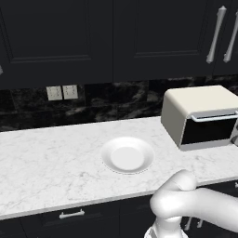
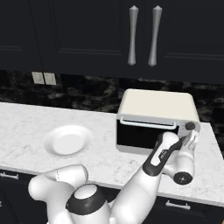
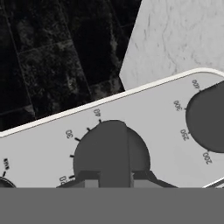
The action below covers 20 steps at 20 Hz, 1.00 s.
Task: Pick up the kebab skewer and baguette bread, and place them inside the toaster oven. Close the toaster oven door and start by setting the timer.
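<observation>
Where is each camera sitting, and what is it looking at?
Left base view: behind the arm on its left, looking down over the counter at the white plate and toaster oven; the arm's white elbow shows at lower right.
Right base view: behind on the right, facing the toaster oven door; the whole arm reaches to the oven's knobs.
Hand view: on the hand, close on the timer knob, with the tool closed around it.
Both base views share the plate, oven and counter.

Open counter (image 1: pixel 51 158) around the plate (image 1: pixel 128 155); toaster oven (image 1: pixel 200 116) blocks the right
</observation>
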Tool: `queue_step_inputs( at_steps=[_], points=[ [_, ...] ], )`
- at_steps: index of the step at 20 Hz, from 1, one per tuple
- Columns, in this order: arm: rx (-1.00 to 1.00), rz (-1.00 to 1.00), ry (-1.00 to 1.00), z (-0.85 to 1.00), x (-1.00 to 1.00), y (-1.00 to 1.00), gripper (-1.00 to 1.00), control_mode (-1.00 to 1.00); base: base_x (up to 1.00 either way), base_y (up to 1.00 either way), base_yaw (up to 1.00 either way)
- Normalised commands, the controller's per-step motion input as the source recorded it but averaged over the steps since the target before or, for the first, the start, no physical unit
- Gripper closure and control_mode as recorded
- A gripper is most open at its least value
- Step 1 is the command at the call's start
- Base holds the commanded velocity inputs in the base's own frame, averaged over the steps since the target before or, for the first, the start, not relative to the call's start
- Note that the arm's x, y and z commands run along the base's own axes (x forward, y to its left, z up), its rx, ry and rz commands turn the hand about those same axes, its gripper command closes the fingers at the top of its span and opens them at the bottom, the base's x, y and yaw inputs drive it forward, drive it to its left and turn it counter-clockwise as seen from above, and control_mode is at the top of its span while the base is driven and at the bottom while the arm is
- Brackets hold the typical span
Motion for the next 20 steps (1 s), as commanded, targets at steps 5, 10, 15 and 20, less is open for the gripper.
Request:
queue_step_inputs(
  at_steps=[5, 10, 15, 20],
  points=[
    [0.17, 0.00, 0.00, 0.00, 0.00, 0.00, 1.00, -1.00, 0.00, 0.00, 0.00],
    [0.23, 0.00, 0.00, 0.00, 0.08, 0.00, 1.00, -1.00, 0.00, 0.00, 0.00],
    [0.26, 0.00, 0.01, 0.00, 0.07, 0.00, 1.00, -1.00, 0.00, 0.00, 0.00],
    [0.33, 0.00, 0.04, 0.00, 0.10, 0.00, 1.00, -1.00, 0.00, 0.00, 0.00]
  ],
)
